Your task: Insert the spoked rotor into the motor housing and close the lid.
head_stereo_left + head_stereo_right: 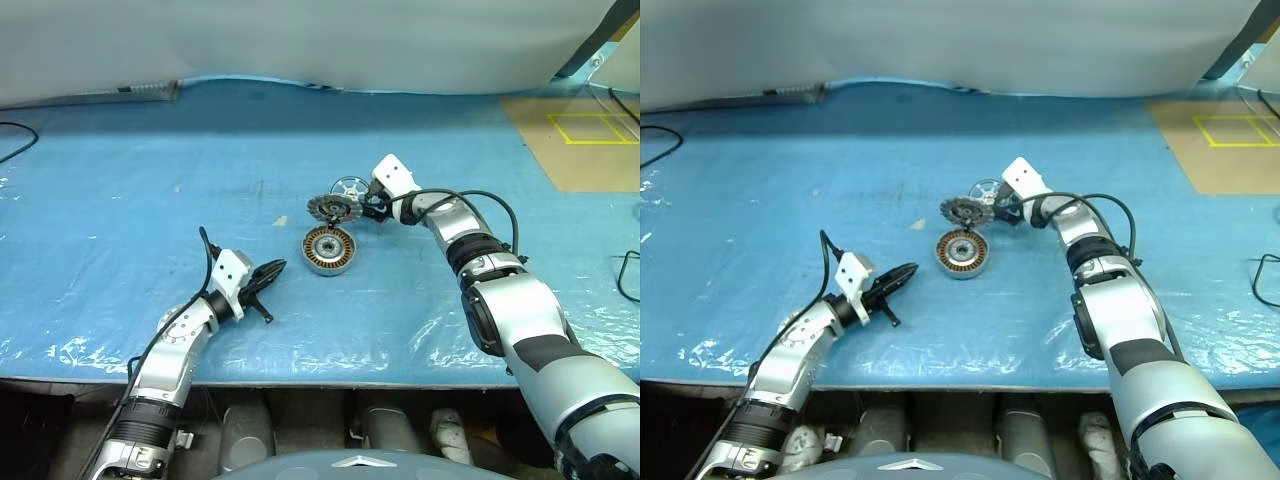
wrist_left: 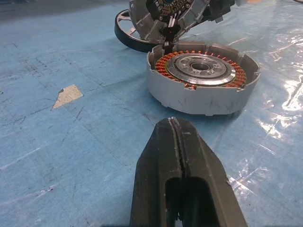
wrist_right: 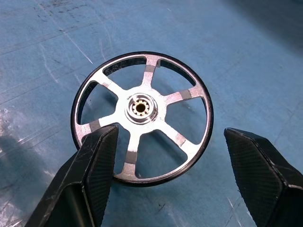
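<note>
Lying flat on the blue plastic sheet that is covering the table, the spoked rotor is sitting just beyond the tips of the right gripper, whose two black fingers are standing spread wide – one on each side of the wheel's near rim, with no contact visible in the right wrist view. The rotor is showing a dark thin rim, six pale spokes and a small central hub, and it is resting apart from the motor housing, on the far side of the lid. That housing is sitting upright and open nearer the robot, its ring of copper-brown windings (around a silver hub) facing up. The lid is standing tilted up from the housing's far edge, its finned face showing in the head views, and the rotor is lying just behind it, partly hidden by it in the left wrist view. The left gripper is hovering low over the sheet with its fingers pressed together – nothing between them – pointing toward the housing but staying well short of it. A small pale scrap is lying on the sheet to one side of the housing.
</note>
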